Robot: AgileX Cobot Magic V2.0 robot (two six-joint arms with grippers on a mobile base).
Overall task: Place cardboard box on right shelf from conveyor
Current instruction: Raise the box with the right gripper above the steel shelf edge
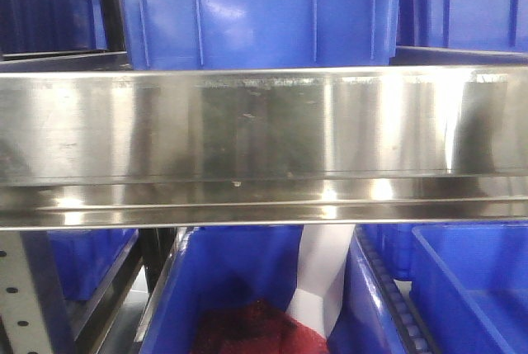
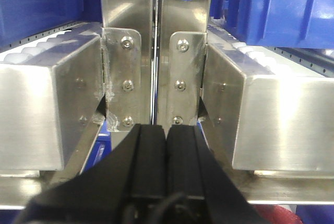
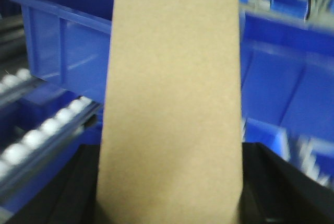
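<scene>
the right hand (image 3: pixel 172 153) grips the cardboard box (image 3: pixel 172 98), its dark fingers showing at 4 and 8 o'clock in the wrist view, either side of the tan face. so the box is off the conveyor, which shows in none of the views, and up among the racking. the left hand (image 2: pixel 167 138) is closed on nothing, fingers pressed together, pointing at a pair of steel uprights (image 2: pixel 156 51) at 12 o'clock. the step in hand looks to be carrying the box to the right shelf (image 1: pixel 264 131), whose broad shiny rail runs from 9 to 3 o'clock across the front view. to do it well, hold the box level, lift it clear of the rail's top edge before pushing in, and release only once the underside is borne. room is tight: blue bins (image 1: pixel 256 7) sit just above the rail at 12 o'clock, with more below at 6. a roller track (image 3: pixel 36 135) lies near the box at 9 o'clock. whether a free gap lies behind the rail cannot be told.
</scene>
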